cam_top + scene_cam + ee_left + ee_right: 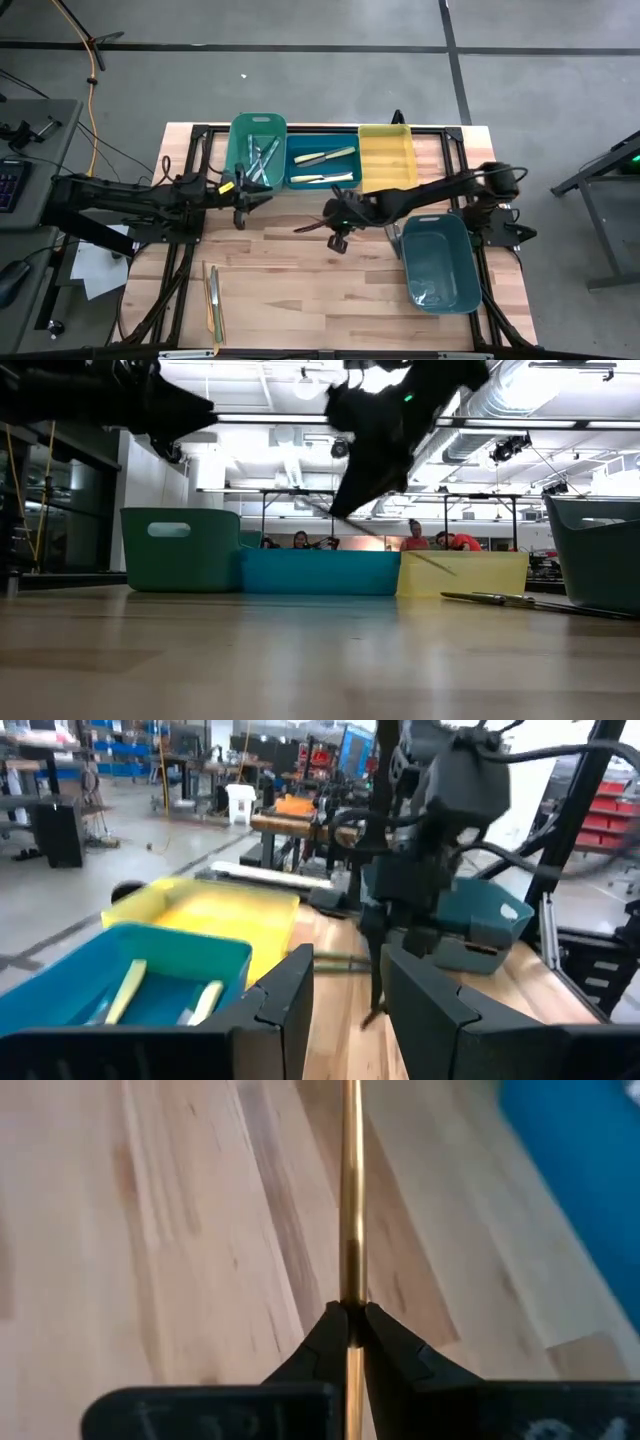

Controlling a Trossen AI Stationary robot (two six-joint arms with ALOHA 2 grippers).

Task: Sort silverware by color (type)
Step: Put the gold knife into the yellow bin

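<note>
My right gripper [333, 228] hangs over the middle of the table, shut on a thin brownish-gold utensil [350, 1200]. My left gripper [240, 212] waits level in front of the green bin [258, 128]; its fingers stand open with nothing between them [350, 1010]. Several silvery pieces lie in the green bin. Four pale-yellow-handled pieces [325, 157] lie in the blue bin [300, 145]. A few more utensils [213, 300] lie flat on the table near its front left edge. My right gripper pinches the brownish utensil's thin shaft [350, 1285] between its two fingertips [325, 1335], somewhere along its length rather than at an end. The fingers slant down from the table's right side. The utensil is lifted clear of the table and tilted, as the low view shows [420, 555].
The yellow bin [387, 135] stands to the right of the blue bin in the far row. A larger grey-teal bin [445, 230] sits at the table's right side, under my right arm. Some utensils lie on the wood near it. People sit in the room beyond the table.
</note>
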